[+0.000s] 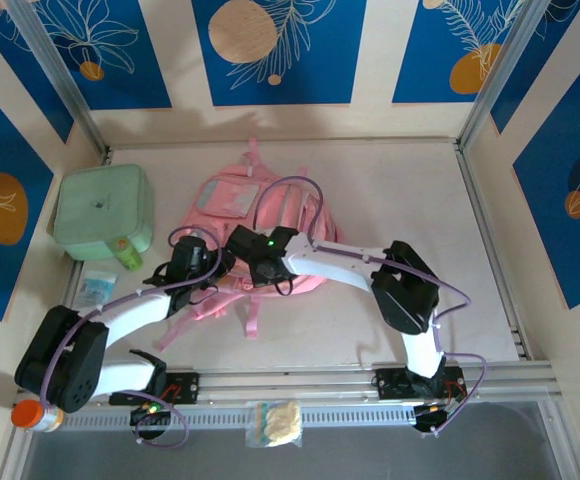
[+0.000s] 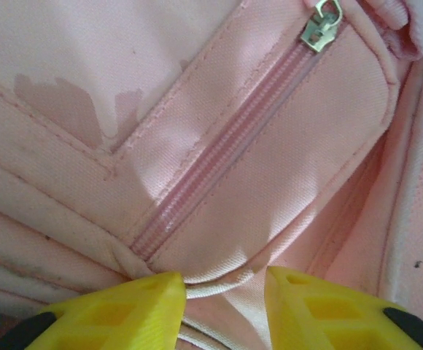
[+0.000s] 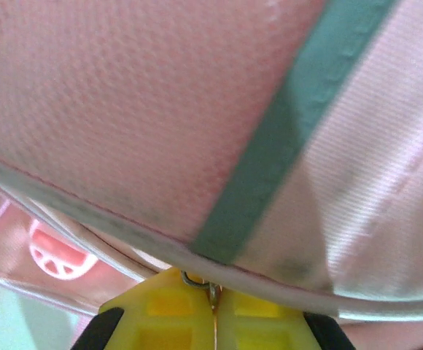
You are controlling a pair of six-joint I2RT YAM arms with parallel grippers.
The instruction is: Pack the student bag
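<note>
Pink woven cloth, soft and slumped: the student bag [image 1: 220, 225] lies flat mid-worktop [image 1: 400, 200], closer to the far edge, with pale grey-pink pocket panels facing up and loose straps [image 1: 253, 318] trailing toward the near edge. Up close, the weave is coarse, with raised stitched seams. A ribbed pink zip [image 2: 226, 153] runs diagonally up to a small metal pull [image 2: 319, 28], and a darker, ragged patch [image 2: 73, 109] mars one panel. The left end effector [image 2: 222, 306] stands with its yellow fingers apart around a fold of the bag's edge; whether it pinches the fold cannot be told. The right end effector [image 3: 213, 292] is closed on a small metal loop [image 3: 191, 279] at a rounded, piped seam, below a grey-green strip [image 3: 284, 138] crossing the pink cloth.
</note>
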